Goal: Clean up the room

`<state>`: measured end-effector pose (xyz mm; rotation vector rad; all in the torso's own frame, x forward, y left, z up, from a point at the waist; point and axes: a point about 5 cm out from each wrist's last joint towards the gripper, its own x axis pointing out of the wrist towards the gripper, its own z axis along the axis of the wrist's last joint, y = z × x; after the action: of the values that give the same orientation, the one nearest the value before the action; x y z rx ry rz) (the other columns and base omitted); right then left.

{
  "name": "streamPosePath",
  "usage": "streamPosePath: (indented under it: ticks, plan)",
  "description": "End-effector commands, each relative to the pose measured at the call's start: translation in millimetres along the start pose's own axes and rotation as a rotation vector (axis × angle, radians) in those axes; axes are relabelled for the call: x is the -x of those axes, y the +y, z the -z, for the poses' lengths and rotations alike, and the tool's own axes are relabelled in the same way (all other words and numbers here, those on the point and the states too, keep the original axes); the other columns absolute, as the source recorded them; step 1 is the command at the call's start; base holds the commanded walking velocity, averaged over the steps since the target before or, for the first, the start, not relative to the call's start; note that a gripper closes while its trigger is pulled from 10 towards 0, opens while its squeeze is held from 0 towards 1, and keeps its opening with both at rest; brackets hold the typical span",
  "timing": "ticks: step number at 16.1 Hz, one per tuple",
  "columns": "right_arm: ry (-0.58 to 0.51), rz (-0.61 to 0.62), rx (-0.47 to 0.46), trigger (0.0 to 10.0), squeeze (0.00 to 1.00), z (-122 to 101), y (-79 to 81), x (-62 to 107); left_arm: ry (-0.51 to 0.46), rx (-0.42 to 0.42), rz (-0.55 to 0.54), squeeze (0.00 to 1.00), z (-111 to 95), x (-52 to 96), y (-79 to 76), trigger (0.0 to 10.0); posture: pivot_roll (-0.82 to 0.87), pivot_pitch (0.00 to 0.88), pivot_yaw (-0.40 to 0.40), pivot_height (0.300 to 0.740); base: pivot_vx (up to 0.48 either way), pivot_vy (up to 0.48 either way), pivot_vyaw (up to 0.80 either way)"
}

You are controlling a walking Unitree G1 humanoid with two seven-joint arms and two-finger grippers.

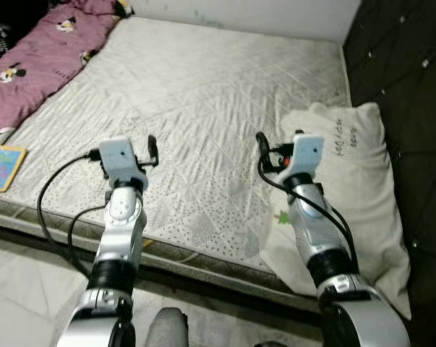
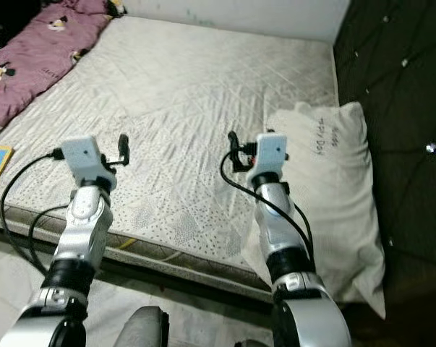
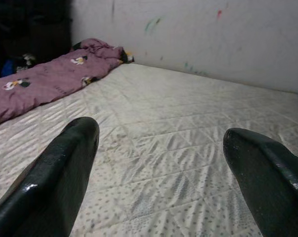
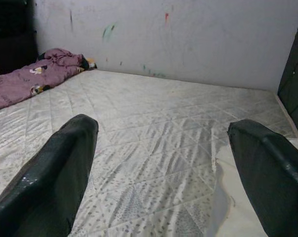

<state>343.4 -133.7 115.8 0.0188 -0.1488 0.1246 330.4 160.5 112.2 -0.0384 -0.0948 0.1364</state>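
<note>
Bare quilted mattress (image 1: 203, 94) fills most of the head views, running from lower left to the white wall (image 4: 188, 34) at the top. Pink cartoon-print blanket (image 1: 40, 54) bunched along the upper left edge of the mattress. White pillow (image 1: 348, 195) with handwriting lies at the right edge of the mattress, beside the dark padded panel (image 1: 405, 87) on the far right. Colourful book (image 1: 2, 166) at mid left edge, on the mattress corner. Left gripper (image 3: 161, 163) held over the lower centre of the mattress, fingers spread wide, nothing between them. Right gripper (image 4: 163, 168) likewise spread and empty, just at the pillow's left edge. Black cables loop from both wrists. Pale tiled floor (image 1: 15, 289) lower left.
</note>
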Motion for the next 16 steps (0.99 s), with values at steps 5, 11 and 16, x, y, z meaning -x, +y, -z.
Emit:
streamPosePath:
  ticks: [5,11,16]
  plan:
    - [-0.026,0.039,-0.059,10.0,0.0,-8,7.5,13.1,-0.034,-0.014,0.101,0.0,-8,15.5,-7.8,10.0,0.05,0.0,0.016,0.74,0.0,0.0,0.0]
    - [0.058,0.032,-0.095,10.0,0.0,-3,11.1,25.1,-0.011,0.037,0.14,0.0,-21,26.5,-13.3,10.0,0.07,0.0,-0.016,0.74,0.0,0.0,-0.5]
    - [0.059,0.03,-0.11,10.0,0.0,-11,13.5,30.6,0.008,0.066,0.197,0.0,-28,30.5,-14.5,10.0,0.05,0.0,-0.004,0.74,0.0,0.0,0.0]
